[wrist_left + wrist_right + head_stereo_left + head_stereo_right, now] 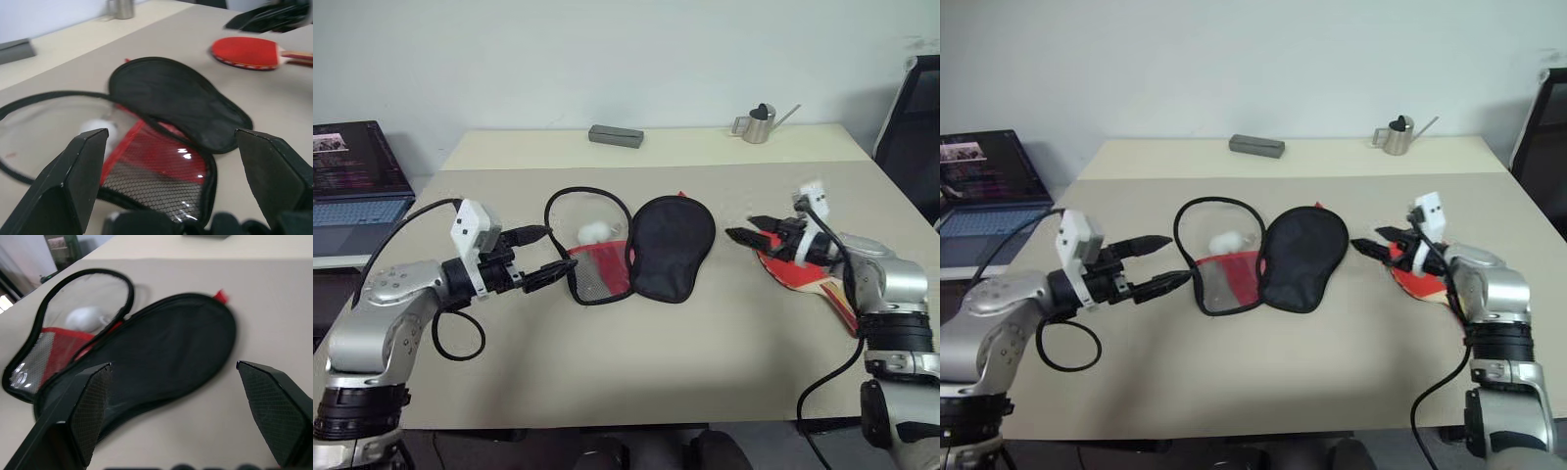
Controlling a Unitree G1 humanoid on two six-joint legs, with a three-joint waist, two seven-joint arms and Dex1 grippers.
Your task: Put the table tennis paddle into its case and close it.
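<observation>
Nothing is held yet: the case (636, 250) lies unzipped and splayed flat at the table's (607, 362) middle, and the table tennis paddle (803, 277) lies toward the right edge, under the right gripper (744, 231), fingers apart. The left gripper (548, 253), fingers apart too, hovers at the case's left rim. Next, I judge, the right must drop onto the paddle; the watering can (759, 124) and grey box (616, 135) along the far edge obstruct nothing

The case (641, 250) lay unzipped and spread flat mid-table, its black-lined half to the right and its clear, red-and-mesh half with a white fluffy charm (594, 232) to the left, while the red-faced paddle (247, 52) lay flat well right of it, handle pointing right.
</observation>
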